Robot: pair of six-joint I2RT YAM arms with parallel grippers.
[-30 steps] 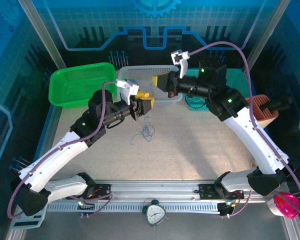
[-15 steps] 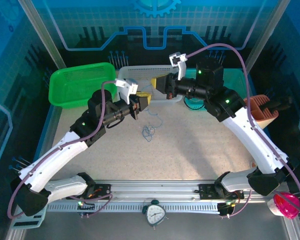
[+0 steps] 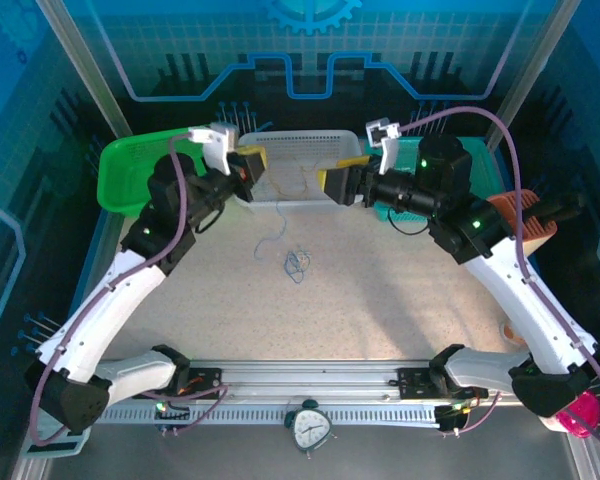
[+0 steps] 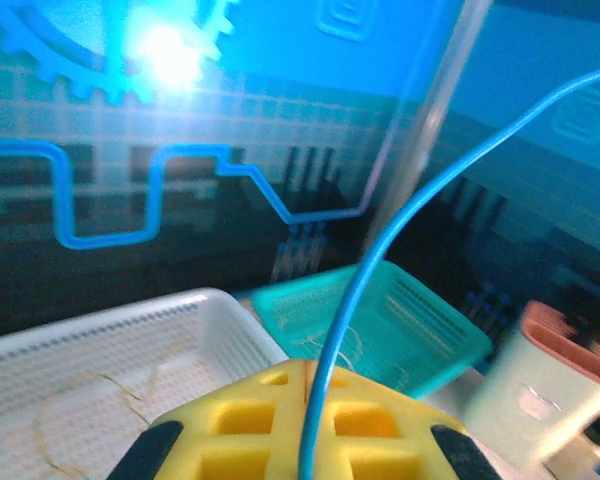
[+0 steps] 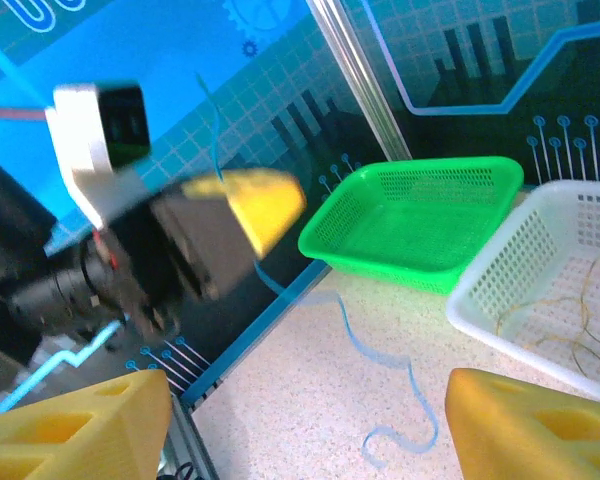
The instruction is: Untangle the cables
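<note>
Cables first: the blue cable [image 4: 370,265] is pinched in the left claw [image 4: 302,425]. Its yellow fingers [image 4: 245,425] are pressed together, and the strand rises out of the seam between them and curves away to the upper right, where the frame edge cuts it off. The bottom edge of that view also cuts the fingers.

From above, the left claw [image 3: 256,164] hangs over the left end of the white basket [image 3: 310,143]. The blue cable [image 3: 273,236] drops from it onto the table [image 3: 400,300]. A small tangle [image 3: 297,264] of blue and pale strands lies just beside the strand's low end, between the arms and apart from both claws. Whether the strand joins the tangle cannot be told.

The right claw [image 5: 308,405] stands wide, with one yellow finger [image 5: 80,430] in each lower corner of its wrist view and nothing between them. Past the gap, a wavy stretch of the blue cable [image 5: 355,345] lies on the table. From above, the right claw [image 3: 327,184] sits at the white basket's near right corner, facing the left one.

A tan cable [image 5: 565,325] lies loose inside the white basket [image 5: 540,245]. A green basket [image 5: 420,210] stands on one side of it and a teal basket [image 4: 410,320] on the other. In the right wrist view the left claw [image 5: 260,205] is only a blur.
</note>
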